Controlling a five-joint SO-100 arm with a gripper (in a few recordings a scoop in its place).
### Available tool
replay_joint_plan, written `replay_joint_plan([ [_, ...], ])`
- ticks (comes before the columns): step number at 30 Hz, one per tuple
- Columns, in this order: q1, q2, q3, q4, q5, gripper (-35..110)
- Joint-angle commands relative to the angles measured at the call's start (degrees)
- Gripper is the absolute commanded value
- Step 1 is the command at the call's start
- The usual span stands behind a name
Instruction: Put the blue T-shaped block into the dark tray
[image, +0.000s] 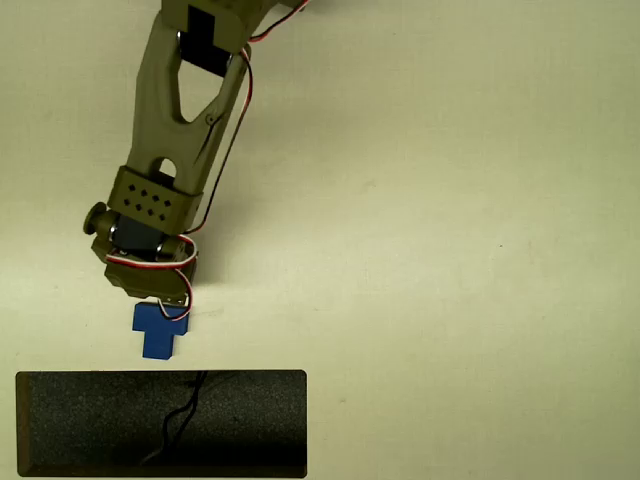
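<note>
The pincer (160, 303) is seen in the lower left of the frame, directly over the upper edge of the blue T-shaped block (157, 331); its fingers are hidden under the wrist, so how far it is open, and whether the block is gripped, cannot be told. The block lies on the pale desk (450, 220), just above the dark tray (80, 425), apart from its rim. The grasping step seems to be in hand; next, a short carry downward into the tray would be needed.
</note>
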Motion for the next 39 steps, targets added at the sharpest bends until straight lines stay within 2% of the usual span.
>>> replay_joint_plan([
  [1,0.4,-0.7,-3.9,-1.8,0.1,0],
  [6,-0.1,-5.0,-8.4,-8.9,1.2,0],
  [16,-2.8,-14.8,-17.8,-30.7,6.2,0],
  [26,-5.5,-17.7,-21.9,-46.7,17.8,0],
  [29,-6.9,-25.3,-26.2,-58.3,18.0,0],
  [39,-16.4,-35.3,-30.8,-67.9,18.9,0],
])
